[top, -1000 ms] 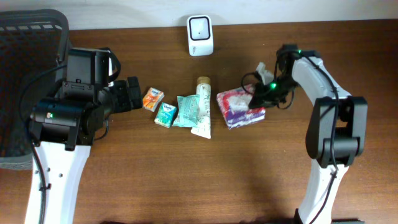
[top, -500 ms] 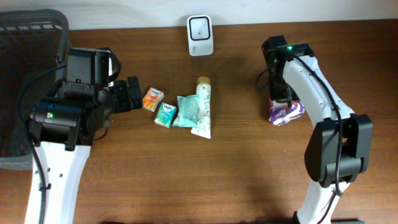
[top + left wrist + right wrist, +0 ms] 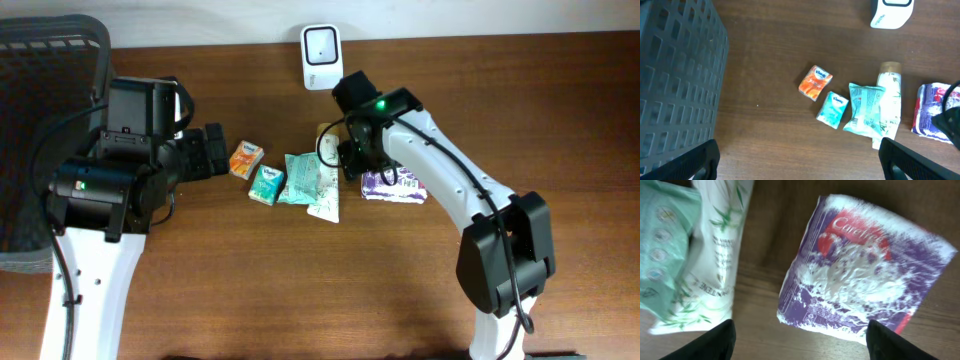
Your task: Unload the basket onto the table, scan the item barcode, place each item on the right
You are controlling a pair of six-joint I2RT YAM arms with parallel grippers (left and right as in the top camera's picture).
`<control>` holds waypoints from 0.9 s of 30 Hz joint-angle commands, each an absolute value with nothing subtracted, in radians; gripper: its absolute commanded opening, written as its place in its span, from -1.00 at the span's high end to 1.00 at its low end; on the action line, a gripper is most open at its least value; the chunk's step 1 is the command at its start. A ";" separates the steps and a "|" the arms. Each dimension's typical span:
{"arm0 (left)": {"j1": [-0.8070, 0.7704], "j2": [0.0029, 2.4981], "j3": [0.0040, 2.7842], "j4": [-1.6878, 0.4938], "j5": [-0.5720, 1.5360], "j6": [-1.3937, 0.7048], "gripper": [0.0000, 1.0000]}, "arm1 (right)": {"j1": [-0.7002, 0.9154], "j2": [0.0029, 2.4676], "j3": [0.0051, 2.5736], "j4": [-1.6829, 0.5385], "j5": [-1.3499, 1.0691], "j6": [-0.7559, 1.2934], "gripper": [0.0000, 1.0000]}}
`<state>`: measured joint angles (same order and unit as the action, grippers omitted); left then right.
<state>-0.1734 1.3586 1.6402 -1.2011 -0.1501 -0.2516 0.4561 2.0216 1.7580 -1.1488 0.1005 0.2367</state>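
Right end effector [image 3: 807,342]: fingers are spread wide, nothing gripped. The purple-and-red crinkled plastic tissue packet [image 3: 865,270] is seen lying flat on the brown wooden bench [image 3: 757,340] directly beneath it, just beside the white leaf-printed tube [image 3: 715,255] but not touching. Fine print faces up at the near edge; no barcode can be made out. The white boxy scanner [image 3: 322,57] is stood near, at the back edge, which is probably why the packet is parked here. Left end effector [image 3: 800,160] is held wide open and empty beside the black mesh basket [image 3: 675,85].

A dark wooden table [image 3: 300,290] backs onto a pale wall [image 3: 450,15].
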 commanded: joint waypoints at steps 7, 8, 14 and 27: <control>-0.170 1.358 1.648 -1.199 -0.154 -0.257 -0.98 | 0.053 2.028 1.847 -1.194 -0.313 0.001 -0.86; -0.170 1.358 1.648 -1.199 -0.154 -0.257 -0.98 | 0.012 2.036 1.846 -1.200 -0.376 -0.035 -0.86; -0.170 1.358 1.648 -1.199 -0.154 -0.257 -0.98 | -0.166 2.166 1.781 -1.190 -0.728 -0.217 -0.71; -0.170 1.358 1.648 -1.199 -0.154 -0.257 -0.98 | -0.131 2.315 1.631 -1.044 -0.779 -0.217 0.41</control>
<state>-0.1734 1.3586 1.6402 -1.2011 -0.1501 -0.2516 -0.1631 2.3032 1.6794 -1.0714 -0.7746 -0.2089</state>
